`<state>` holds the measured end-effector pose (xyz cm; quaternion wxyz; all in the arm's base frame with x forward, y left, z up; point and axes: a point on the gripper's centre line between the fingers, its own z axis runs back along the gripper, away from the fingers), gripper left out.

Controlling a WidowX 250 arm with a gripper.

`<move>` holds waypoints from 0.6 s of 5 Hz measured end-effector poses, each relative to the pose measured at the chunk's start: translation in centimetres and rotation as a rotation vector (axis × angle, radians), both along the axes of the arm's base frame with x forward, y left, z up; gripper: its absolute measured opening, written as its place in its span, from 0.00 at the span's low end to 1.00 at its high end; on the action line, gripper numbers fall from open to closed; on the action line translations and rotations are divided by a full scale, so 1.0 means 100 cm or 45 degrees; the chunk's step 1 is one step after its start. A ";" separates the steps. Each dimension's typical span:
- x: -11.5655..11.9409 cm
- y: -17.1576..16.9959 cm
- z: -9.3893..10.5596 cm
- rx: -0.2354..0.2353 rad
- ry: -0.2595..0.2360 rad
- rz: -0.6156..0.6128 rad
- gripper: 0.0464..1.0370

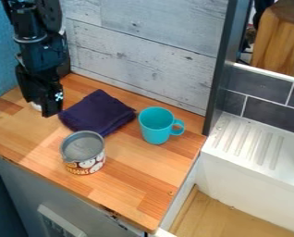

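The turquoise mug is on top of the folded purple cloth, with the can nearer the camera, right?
Not on top: the camera view shows the turquoise mug beside the purple cloth, on the wooden counter. The can is nearer the camera.

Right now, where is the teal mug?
In the camera view, the mug stands near the middle, on the wooden counter, just right of the folded cloth, with the can toward its lower left.

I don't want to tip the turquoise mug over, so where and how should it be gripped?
Probably from above, pinching the camera-side wall of the mug at its rim. It stands upright with its mouth open; the handle juts out right in the picture, and the folded cloth lies close on the left.
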<state>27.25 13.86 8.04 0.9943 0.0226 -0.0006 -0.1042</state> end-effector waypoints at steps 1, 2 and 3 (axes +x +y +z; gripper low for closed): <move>-0.001 0.005 -0.012 0.034 0.013 0.028 0.96; -0.005 0.012 -0.028 0.088 0.088 0.101 0.96; -0.004 0.013 -0.039 0.121 0.118 0.112 0.96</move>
